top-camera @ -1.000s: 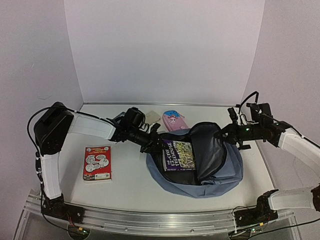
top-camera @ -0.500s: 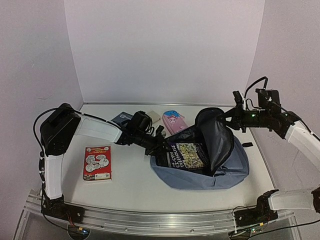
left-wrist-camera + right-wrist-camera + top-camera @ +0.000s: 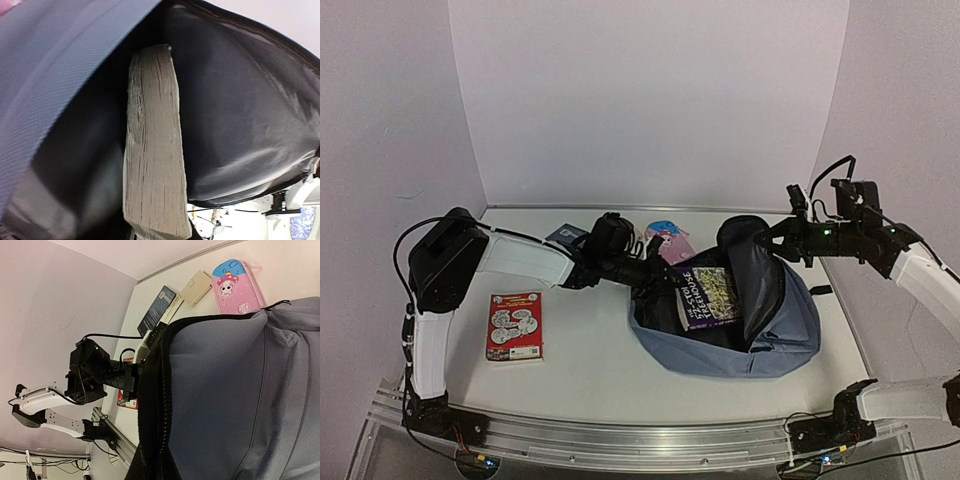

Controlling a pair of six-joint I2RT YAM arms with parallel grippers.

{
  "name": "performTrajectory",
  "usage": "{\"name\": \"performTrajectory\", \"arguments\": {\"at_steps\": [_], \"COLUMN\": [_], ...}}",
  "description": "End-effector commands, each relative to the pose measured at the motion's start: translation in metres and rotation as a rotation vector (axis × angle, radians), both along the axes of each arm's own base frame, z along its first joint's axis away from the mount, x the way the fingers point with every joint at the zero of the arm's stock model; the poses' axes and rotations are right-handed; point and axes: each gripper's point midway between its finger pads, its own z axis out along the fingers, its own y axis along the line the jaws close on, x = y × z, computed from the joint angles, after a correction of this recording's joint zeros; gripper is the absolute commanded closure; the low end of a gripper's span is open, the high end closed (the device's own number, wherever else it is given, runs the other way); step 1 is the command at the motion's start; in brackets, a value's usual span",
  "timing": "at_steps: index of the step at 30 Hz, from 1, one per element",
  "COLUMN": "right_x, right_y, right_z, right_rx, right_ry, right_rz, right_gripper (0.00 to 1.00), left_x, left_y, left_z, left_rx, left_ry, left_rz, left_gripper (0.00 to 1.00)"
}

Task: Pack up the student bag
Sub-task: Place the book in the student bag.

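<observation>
The student bag (image 3: 782, 338), soft grey-blue with a dark lining, lies open at centre right. My right gripper (image 3: 782, 243) is shut on the rim of its raised flap and holds the mouth up; the right wrist view is filled by the bag's fabric (image 3: 240, 390) and black zip edge (image 3: 157, 405). My left gripper (image 3: 656, 272) is shut on a purple paperback book (image 3: 710, 295) that stands tilted inside the opening. In the left wrist view the book's page edge (image 3: 152, 150) sits against the bag's dark lining (image 3: 245, 110); the fingers themselves are hidden.
A red booklet (image 3: 515, 325) lies at the left. Behind the bag lie a pink pencil case (image 3: 670, 234), a beige flat item (image 3: 196, 288) and a dark flat item (image 3: 565, 235). A small black strap tab of the bag sticks out at its right.
My right gripper lifted the flap, and the bag's mouth rose and shifted right. My left gripper pushed the book rightward, deeper into the bag, where it stands more upright.
</observation>
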Motion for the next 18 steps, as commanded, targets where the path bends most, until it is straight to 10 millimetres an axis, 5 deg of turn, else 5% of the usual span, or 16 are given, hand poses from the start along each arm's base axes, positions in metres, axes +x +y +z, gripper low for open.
{"name": "performTrajectory", "arguments": {"at_steps": [1, 10, 18], "right_x": [0.005, 0.007, 0.007], "right_y": [0.002, 0.002, 0.002], "right_z": [0.017, 0.013, 0.014], "right_rx": [0.019, 0.011, 0.012], "right_ry": [-0.085, -0.081, -0.082], "right_rz": [0.006, 0.008, 0.005], "right_gripper": [1.00, 1.00, 1.00], "left_x": [-0.007, -0.016, 0.005], "left_y": [-0.017, -0.008, -0.037], "left_z": [0.093, 0.105, 0.071], "left_rx": [-0.222, -0.217, -0.186], "left_ry": [-0.128, -0.148, -0.128], "left_rz": [-0.056, -0.070, -0.072], "left_gripper": [1.00, 1.00, 1.00]}}
